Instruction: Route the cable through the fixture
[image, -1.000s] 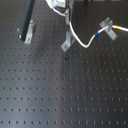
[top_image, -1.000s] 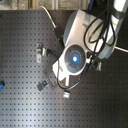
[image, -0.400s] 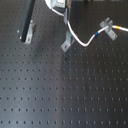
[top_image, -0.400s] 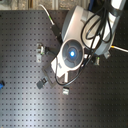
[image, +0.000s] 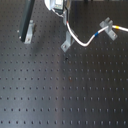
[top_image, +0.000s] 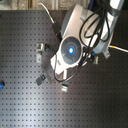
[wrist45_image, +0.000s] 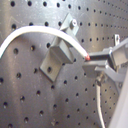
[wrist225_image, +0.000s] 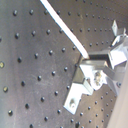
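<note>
The white cable (image: 80, 41) runs from my gripper (image: 61, 7) at the top of the first exterior view, dips beside the slanted silver fixture (image: 66, 42), then rises to its blue band (image: 96, 34) and yellow band (image: 116, 27). In the first wrist view the gripper (wrist45_image: 92, 59) is shut on the cable (wrist45_image: 35, 31), which runs straight up and left over the bare board. The second wrist view shows the cable (wrist225_image: 62, 25) pinched in the gripper (wrist225_image: 86, 61) just above the fixture (wrist225_image: 79, 91). In the second exterior view the arm (top_image: 72, 47) hides the gripper.
A wide forked bracket (image: 106, 25) stands under the cable's banded end. A narrow upright bracket (image: 31, 31) and a black slanted post (image: 27, 17) stand at the first exterior view's left. The perforated black board (image: 65, 90) stretches toward the front.
The arm has shifted slightly up and to the left in the second exterior view. The cable still hangs beside the fixture much as before.
</note>
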